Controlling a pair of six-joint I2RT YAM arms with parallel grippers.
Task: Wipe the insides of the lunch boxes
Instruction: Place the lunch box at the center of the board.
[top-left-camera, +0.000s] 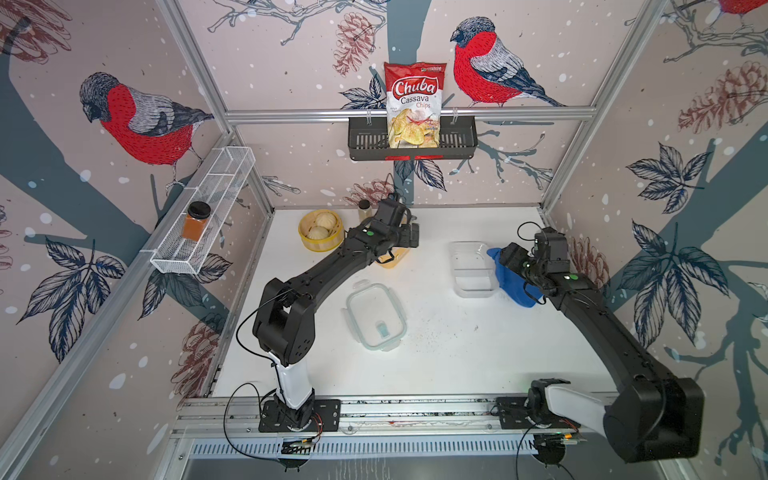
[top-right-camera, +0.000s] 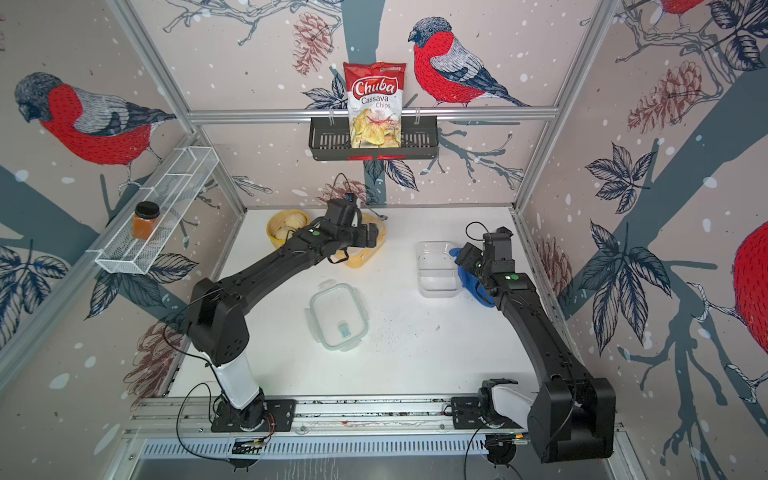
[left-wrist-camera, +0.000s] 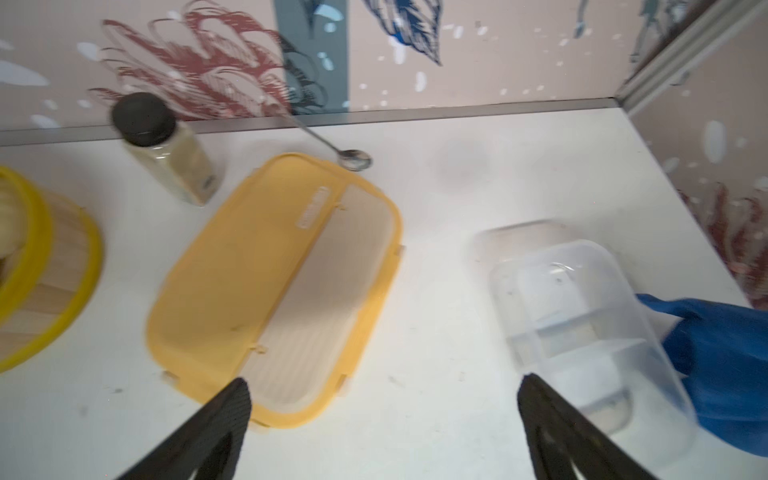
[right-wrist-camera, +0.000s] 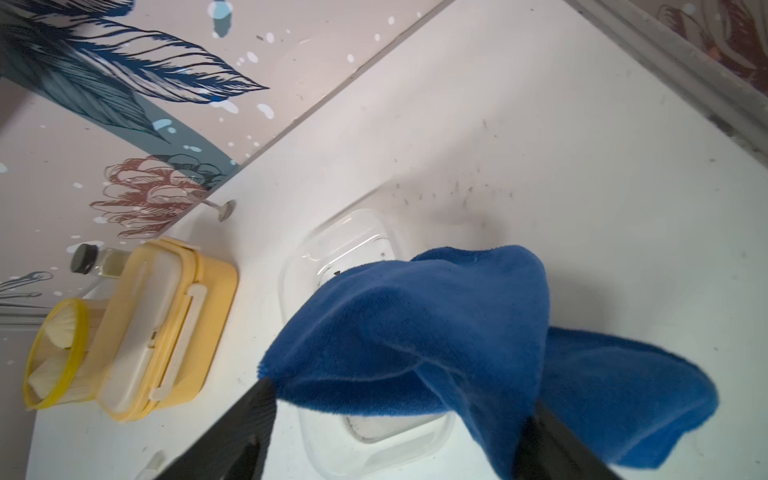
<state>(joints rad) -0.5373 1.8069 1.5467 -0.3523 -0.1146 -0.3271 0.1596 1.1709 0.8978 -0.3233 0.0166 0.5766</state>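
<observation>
Left wrist view is showing the left gripper (left-wrist-camera: 384, 384) standing wide with nothing between its fingers, hovering over the closed yellow lunch box (left-wrist-camera: 274, 286). The left arm (top-left-camera: 328, 266) is stretching from the near rail toward the far wall. The right gripper (right-wrist-camera: 403, 397) is also gaping wide, with a blue cloth (right-wrist-camera: 436, 324) draping loosely between its fingers just to the right of the clear lunch box (top-left-camera: 473, 270). The right arm (top-left-camera: 602, 324) is angling along the right wall. A green-rimmed lid (top-left-camera: 376, 316) is lying mid-way across the white table (top-left-camera: 457, 374), with crumbs (top-left-camera: 432, 336) beside it. Bird wallpaper (top-left-camera: 145, 124) is covering the walls.
</observation>
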